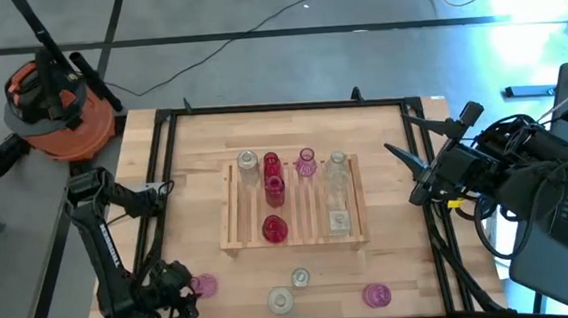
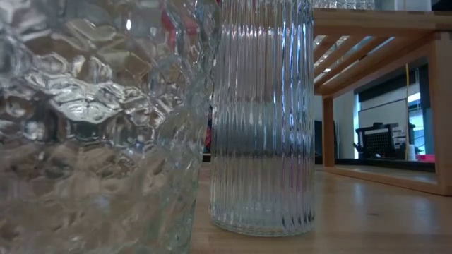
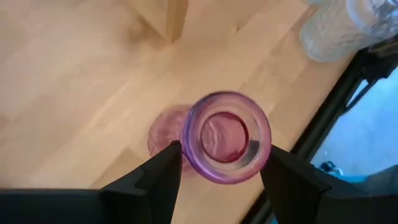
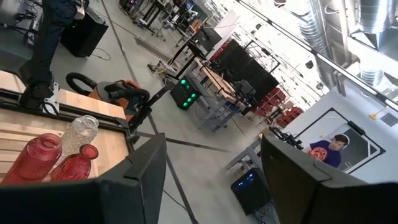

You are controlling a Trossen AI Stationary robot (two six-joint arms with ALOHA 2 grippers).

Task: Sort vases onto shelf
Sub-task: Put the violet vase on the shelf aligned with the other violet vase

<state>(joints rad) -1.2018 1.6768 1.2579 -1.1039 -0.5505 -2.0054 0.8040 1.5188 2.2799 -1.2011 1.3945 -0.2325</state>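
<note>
Left pincer [image 3: 221, 163] brackets the pink vase [image 3: 225, 137] at the desk [image 1: 401, 261] near edge — fingers astride its neck, apparently touching, likely for transfer to the shelf [image 1: 230, 218] — right pincer [image 4: 211, 180] waits half-open, empty.

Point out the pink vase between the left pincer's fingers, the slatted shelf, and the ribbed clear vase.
pink vase [image 3: 226, 137], left wrist view, its open mouth
shelf [image 1: 230, 223], high view, its left frame edge
ribbed clear vase [image 2: 263, 134], low view, its body
</note>
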